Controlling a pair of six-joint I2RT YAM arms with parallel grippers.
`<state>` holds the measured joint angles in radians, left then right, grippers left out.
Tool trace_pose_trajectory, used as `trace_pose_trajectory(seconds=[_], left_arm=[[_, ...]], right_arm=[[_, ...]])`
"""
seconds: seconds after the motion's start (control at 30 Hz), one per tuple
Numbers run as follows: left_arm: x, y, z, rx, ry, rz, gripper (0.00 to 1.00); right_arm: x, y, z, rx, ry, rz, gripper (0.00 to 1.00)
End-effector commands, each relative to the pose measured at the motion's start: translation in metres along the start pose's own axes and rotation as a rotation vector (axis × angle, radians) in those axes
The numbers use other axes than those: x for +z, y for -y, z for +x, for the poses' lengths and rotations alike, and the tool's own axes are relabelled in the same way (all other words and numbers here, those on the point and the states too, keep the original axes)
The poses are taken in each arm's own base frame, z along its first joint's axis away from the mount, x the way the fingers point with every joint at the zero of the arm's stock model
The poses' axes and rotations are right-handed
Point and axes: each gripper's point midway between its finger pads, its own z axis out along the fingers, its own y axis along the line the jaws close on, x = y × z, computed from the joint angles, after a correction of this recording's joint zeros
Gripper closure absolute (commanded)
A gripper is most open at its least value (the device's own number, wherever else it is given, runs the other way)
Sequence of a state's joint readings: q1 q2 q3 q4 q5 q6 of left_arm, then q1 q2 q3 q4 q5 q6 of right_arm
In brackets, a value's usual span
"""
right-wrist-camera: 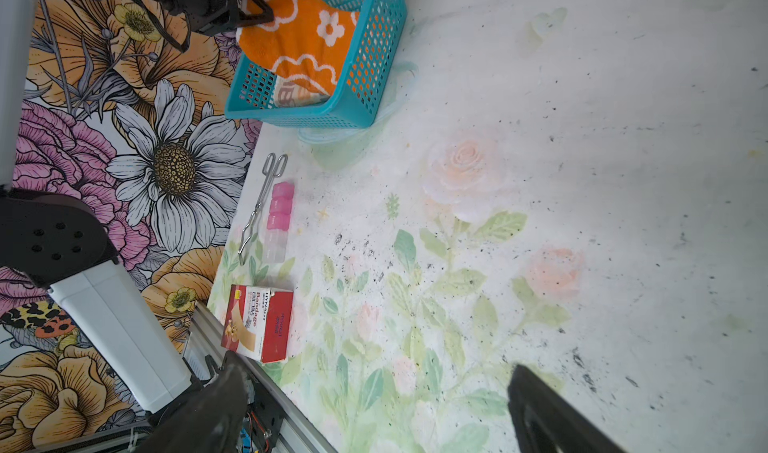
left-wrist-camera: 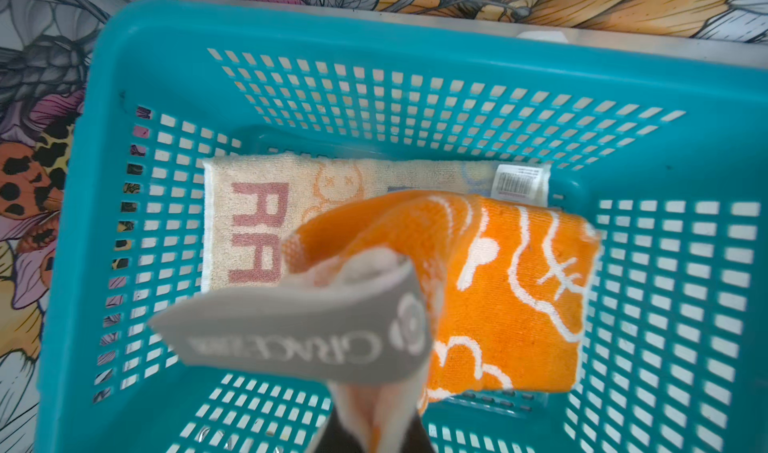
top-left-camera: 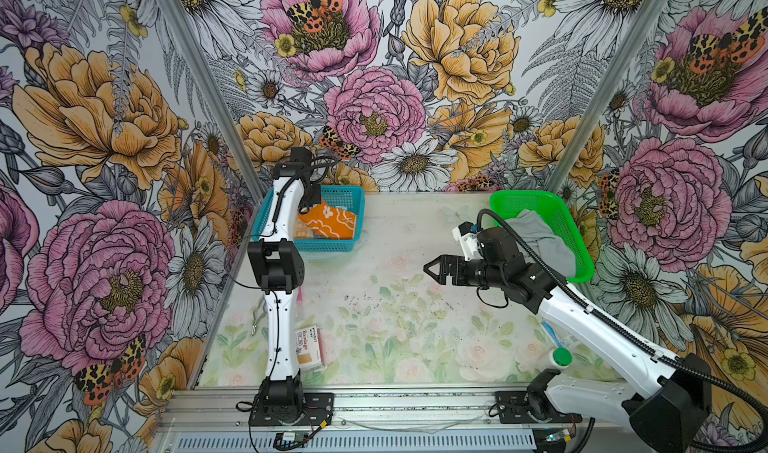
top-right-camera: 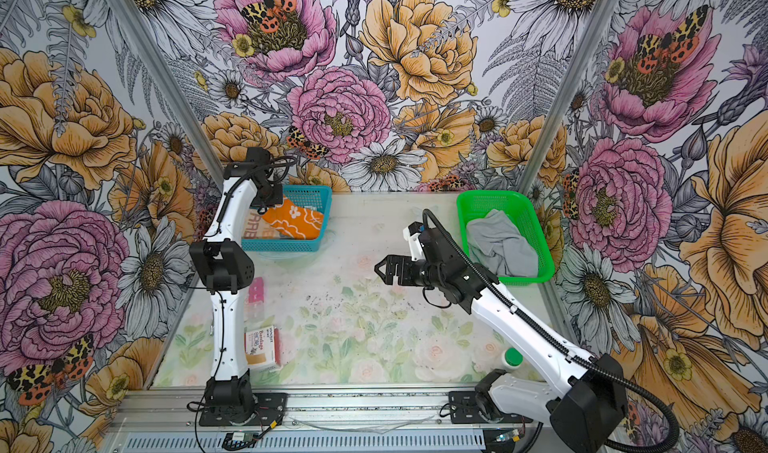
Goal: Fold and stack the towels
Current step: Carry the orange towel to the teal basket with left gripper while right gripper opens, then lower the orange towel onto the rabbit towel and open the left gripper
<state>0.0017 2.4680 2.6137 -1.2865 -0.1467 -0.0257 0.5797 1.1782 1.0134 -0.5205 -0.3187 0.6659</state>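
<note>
The orange towel [top-left-camera: 332,222] [top-right-camera: 297,222] [left-wrist-camera: 519,289] with white flowers lies folded in the blue basket [top-left-camera: 324,245] [left-wrist-camera: 374,27], partly over the cream RABBIT towel [left-wrist-camera: 249,222] [top-right-camera: 250,230]. My left gripper [top-left-camera: 306,212] [left-wrist-camera: 374,438] is shut on one end of the orange towel, by its grey label [left-wrist-camera: 299,338], and holds that end raised. The grey towel [top-left-camera: 540,239] [top-right-camera: 498,243] sits crumpled in the green basket [top-left-camera: 569,230]. My right gripper [top-left-camera: 429,269] [right-wrist-camera: 374,388] hovers open over the middle of the table, holding nothing.
A red-and-white bandage box [top-left-camera: 309,349] [right-wrist-camera: 259,322] lies near the front left by the left arm. Metal tongs [right-wrist-camera: 262,206] and a strip of pink and clear cubes [right-wrist-camera: 280,218] lie along the left edge. A white bottle with a green cap [top-left-camera: 557,357] stands front right.
</note>
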Motion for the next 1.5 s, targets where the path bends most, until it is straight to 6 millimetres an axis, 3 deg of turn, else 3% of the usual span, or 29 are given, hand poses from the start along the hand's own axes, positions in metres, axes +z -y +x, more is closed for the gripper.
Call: trace_pose_trajectory(seconds=[0.0, 0.2, 0.37, 0.5, 0.87, 0.93, 1.0, 1.13, 1.33, 1.47], left_arm=[[-0.012, -0.001, -0.011, -0.002, 0.040, 0.016, 1.00], [-0.017, -0.008, -0.009, -0.024, 0.037, 0.000, 1.00], [-0.037, -0.007, -0.011, -0.047, 0.058, 0.021, 1.00], [-0.047, -0.021, -0.012, -0.080, 0.072, -0.021, 1.00], [0.008, -0.049, 0.013, -0.123, -0.041, -0.118, 1.00], [0.014, -0.049, 0.012, -0.116, -0.045, -0.118, 0.79], [0.020, -0.049, 0.012, -0.117, -0.048, -0.119, 0.75], [0.020, -0.054, 0.005, -0.124, -0.023, -0.144, 0.45], [0.003, -0.057, -0.006, -0.149, 0.025, -0.164, 0.28], [0.001, -0.033, 0.000, -0.157, -0.002, -0.037, 0.24]], right_arm=[[0.001, -0.003, -0.004, 0.010, 0.008, -0.001, 0.01], [0.006, -0.003, -0.004, 0.011, -0.005, 0.001, 0.01], [0.008, -0.003, -0.004, 0.007, -0.008, 0.004, 0.01], [0.009, -0.003, -0.002, 0.004, -0.012, 0.008, 0.01], [0.018, 0.001, 0.004, 0.006, -0.046, 0.015, 0.01], [0.020, 0.003, 0.006, 0.007, -0.051, 0.019, 0.01], [0.021, 0.003, 0.006, 0.008, -0.056, 0.019, 0.01], [0.023, 0.003, 0.010, 0.010, -0.069, 0.016, 0.01], [0.022, 0.006, 0.014, 0.014, -0.069, 0.024, 0.01], [0.023, 0.008, 0.017, 0.016, -0.074, 0.030, 0.01]])
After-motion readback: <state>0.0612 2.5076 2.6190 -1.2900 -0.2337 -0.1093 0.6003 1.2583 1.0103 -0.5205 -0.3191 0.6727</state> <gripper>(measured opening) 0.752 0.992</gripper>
